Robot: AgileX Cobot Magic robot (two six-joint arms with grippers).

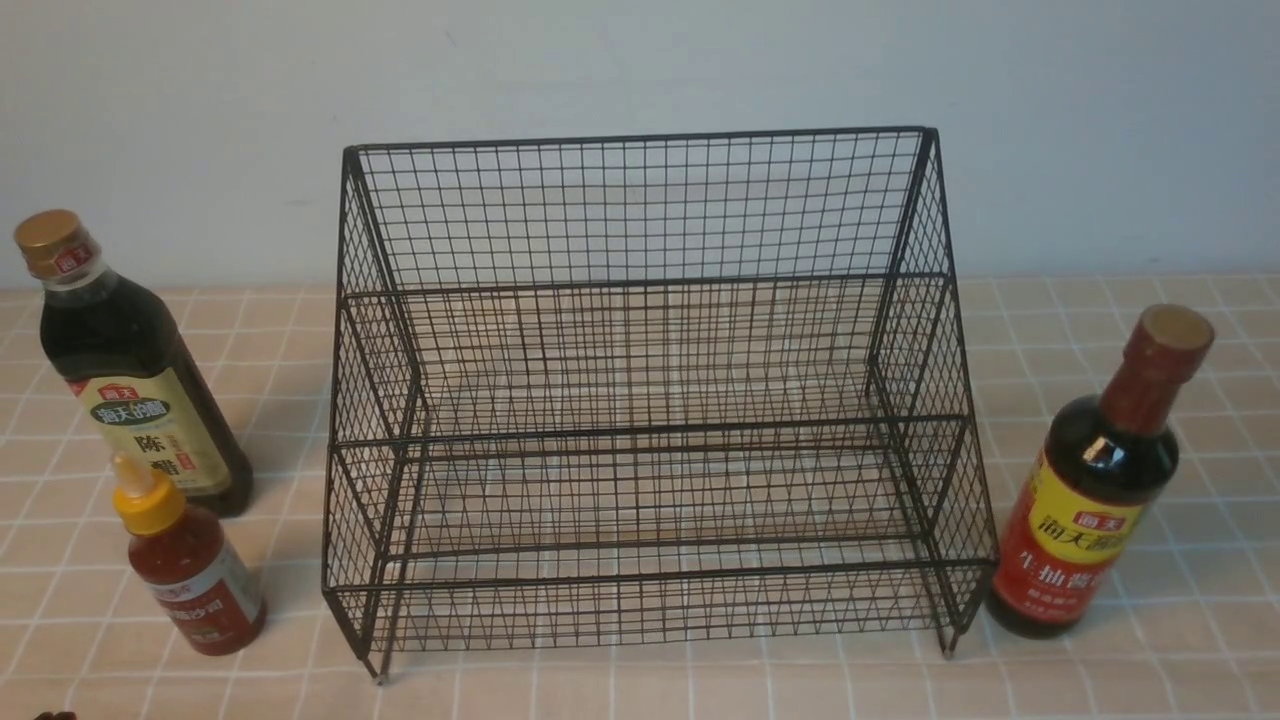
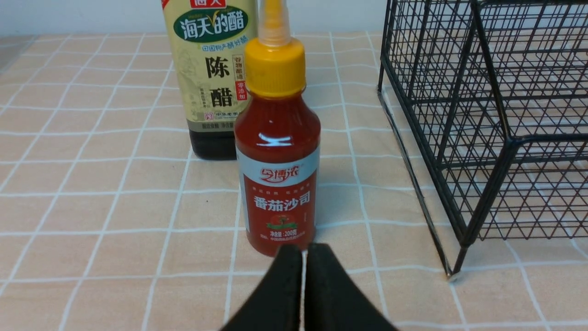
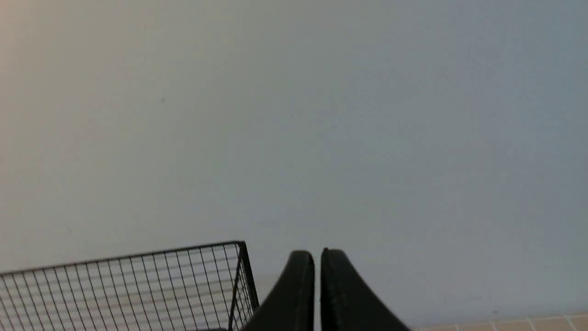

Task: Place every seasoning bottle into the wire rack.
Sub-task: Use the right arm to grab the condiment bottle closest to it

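Bottles stand upright on the table (image 1: 700, 690), which wears a beige cloth with a white grid, and we count three of them. Nearest to the left pincer (image 2: 305, 250), just ahead of its tips, we see the small red plastic sauce bottle (image 2: 280, 184): rounded shoulders, bright yellow cap with a pale pointed nozzle, and a red label topped by a white band, tomato picture facing us. Farther from that pincer, behind the sauce bottle, is the tall dark bottle with a gold cap (image 1: 150, 390), its flat cream label carrying a green oval and black characters. Well to the right of the left pincer, past the rack, we find the dark round-shouldered bottle with a red neck (image 1: 1100, 480); its cap top is brownish gold, its label yellow above red, and light glints on its glass.

Between the left pincer and that last bottle sits the large black wire-mesh rack (image 1: 650, 430), with stepped tiers, sloping sides and a tall back. All three bottles are outside it.

We see the left pincer clenched on itself. The right pincer (image 3: 318, 253) points toward the pale wall (image 3: 321, 138) near the rack's upper corner; a thin slit shows between its tips, and we cannot tell whether it is clenched or released.
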